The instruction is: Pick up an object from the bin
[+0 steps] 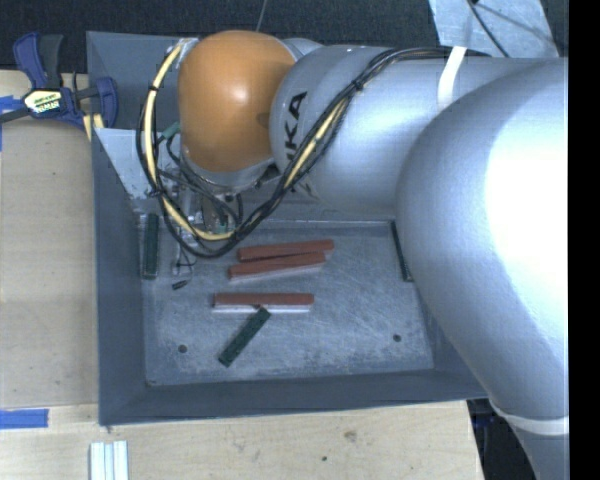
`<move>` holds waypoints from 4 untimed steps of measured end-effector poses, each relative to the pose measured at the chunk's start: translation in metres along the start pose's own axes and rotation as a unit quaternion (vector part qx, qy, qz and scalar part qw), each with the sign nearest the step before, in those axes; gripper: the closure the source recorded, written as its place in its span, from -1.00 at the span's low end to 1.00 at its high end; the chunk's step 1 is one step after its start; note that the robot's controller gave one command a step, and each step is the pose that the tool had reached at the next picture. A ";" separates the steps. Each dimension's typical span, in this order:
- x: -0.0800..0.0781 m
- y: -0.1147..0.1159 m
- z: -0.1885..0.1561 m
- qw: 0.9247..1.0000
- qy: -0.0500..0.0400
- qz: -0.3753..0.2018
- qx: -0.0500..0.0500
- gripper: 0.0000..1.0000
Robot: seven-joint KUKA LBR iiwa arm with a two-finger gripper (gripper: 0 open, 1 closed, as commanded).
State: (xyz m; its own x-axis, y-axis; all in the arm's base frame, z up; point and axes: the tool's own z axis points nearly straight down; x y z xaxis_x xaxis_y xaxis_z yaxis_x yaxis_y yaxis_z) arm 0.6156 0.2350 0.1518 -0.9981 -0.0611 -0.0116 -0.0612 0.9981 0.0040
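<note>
My gripper (206,210) sits low in the bin's back left part, under the arm's wrist, wrapped in cables. Just left of it a dark green flat bar (150,245) leans along the bin's left wall. To its right and slightly nearer lie two reddish-brown sticks (280,257) side by side on the floor. A small dark bit (180,284) lies just in front of the gripper.
Nearer the front a brown stick with a pale edge (263,302) lies crosswise, with a second dark green bar (243,335) slanting just below it. The big arm covers the bin's right and back parts.
</note>
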 end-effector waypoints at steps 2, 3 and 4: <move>-0.008 -0.002 0.073 0.992 0.005 -0.125 0.001 -1.00; -0.011 -0.013 0.065 0.978 0.003 -0.209 0.000 -1.00; -0.003 -0.045 0.059 0.961 0.005 -0.276 -0.002 -1.00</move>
State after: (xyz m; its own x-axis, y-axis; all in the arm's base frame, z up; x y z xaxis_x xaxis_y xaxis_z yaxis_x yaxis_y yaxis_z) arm 0.6225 0.1906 0.0928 -0.8131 -0.5821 -0.0031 -0.5821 0.8131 0.0031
